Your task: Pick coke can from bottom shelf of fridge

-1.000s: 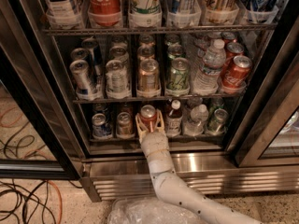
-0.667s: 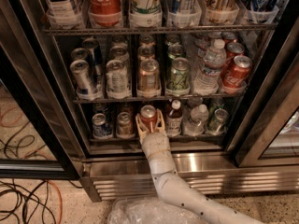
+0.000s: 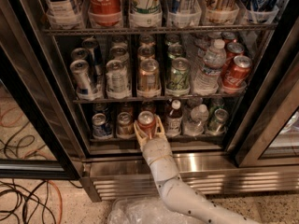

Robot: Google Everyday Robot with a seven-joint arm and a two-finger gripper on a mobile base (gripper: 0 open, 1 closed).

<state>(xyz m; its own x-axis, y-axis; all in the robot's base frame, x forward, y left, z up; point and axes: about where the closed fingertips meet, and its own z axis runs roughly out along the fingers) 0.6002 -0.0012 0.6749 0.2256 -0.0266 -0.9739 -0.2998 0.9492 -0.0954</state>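
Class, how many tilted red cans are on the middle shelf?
3, at the middle shelf's right end: front, behind it, rearmost; others may hide. The hand is at the coke can, bottom shelf.

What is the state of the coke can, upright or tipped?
Upright: the coke can shows its top facing up, on the bottom shelf, the gripper at it.

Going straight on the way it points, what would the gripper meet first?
The next can behind the coke can, on the bottom shelf; the coke can itself is already held between the fingers.
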